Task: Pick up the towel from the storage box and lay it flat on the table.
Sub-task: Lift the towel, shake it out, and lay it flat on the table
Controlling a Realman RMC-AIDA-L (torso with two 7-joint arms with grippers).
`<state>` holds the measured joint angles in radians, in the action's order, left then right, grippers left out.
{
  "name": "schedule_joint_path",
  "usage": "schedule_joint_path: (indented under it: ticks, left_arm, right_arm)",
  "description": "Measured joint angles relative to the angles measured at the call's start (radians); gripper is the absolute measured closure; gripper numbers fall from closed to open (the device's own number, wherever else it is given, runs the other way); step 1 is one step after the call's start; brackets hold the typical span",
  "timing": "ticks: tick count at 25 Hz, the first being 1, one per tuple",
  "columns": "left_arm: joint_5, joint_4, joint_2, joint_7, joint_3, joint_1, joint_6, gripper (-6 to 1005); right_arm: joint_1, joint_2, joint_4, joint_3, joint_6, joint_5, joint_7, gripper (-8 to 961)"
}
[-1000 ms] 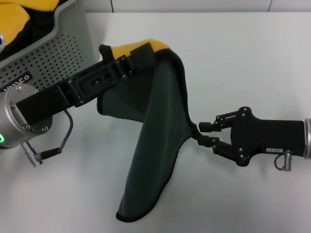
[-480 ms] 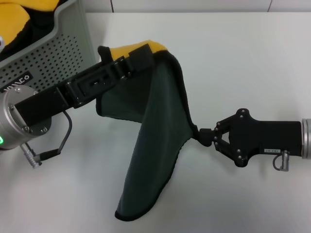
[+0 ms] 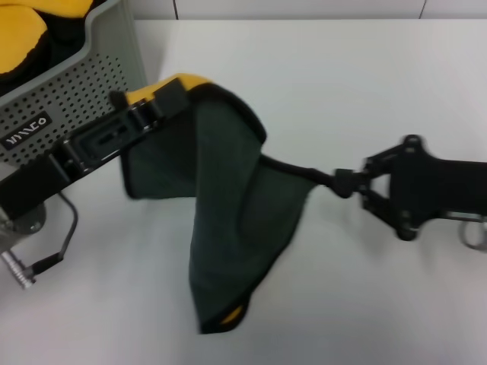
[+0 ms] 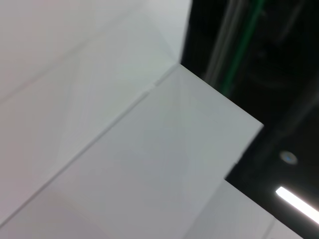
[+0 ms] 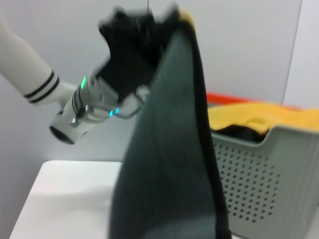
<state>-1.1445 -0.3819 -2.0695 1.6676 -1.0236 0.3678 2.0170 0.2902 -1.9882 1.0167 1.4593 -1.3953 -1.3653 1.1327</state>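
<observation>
From the head camera I saw the towel held up over the table, stretched between both arms. My left gripper was clamped on the towel's upper corner, where the yellow face showed at the top fold, just beside the front wall of the storage box. My right gripper was closed on the towel's black edging at the right side, pulling that edge into a thin taut strand toward itself. Between the two holds the dark green face sagged in a broad fold, and its lower end hung toward the near edge of the view, with a small patch of yellow turned out at the bottom corner. I could not tell whether that lowest tip touched the tabletop.

The storage box sat at the far left of the table, its perforated grey wall and white lettering facing me, and more yellow cloth lay inside it.

The right wrist camera showed the green face of the towel close up, with the left gripper above it and the box behind. The left wrist camera showed only pale flat surfaces and a dark background.
</observation>
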Motion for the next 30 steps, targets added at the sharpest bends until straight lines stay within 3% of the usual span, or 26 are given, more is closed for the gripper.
schedule_joint_path:
  ticks: [4,9,11,20,27,30]
  left_arm:
    - [0.003,0.011,0.01,0.0,0.009,-0.035,-0.001,989]
    - [-0.012,0.006,0.014,0.003,0.015,-0.088,0.003,989]
    - [-0.035,0.0,0.01,0.005,0.01,-0.1,0.009,990]
    - [-0.057,-0.047,0.007,0.014,-0.121,-0.197,0.019,990]
    - [-0.03,-0.168,-0.004,0.025,-0.17,-0.327,0.024,990]
    - [-0.002,-0.178,-0.009,0.005,-0.265,-0.35,0.022,990]
  right_arm:
    - [-0.129,0.009,0.213,-0.04,-0.063,-0.006,0.042,954]
    - [-0.191,-0.007,0.318,-0.196,-0.3,-0.003,0.075,954]
    - [-0.2,-0.009,0.328,-0.27,-0.422,0.012,0.093,954]
    - [-0.215,-0.01,0.302,-0.425,-0.714,0.075,0.139,955]
    - [-0.25,-0.011,0.29,-0.426,-0.751,0.105,0.157,955]
    - [-0.242,-0.011,0.241,-0.411,-0.75,0.085,0.159,955]
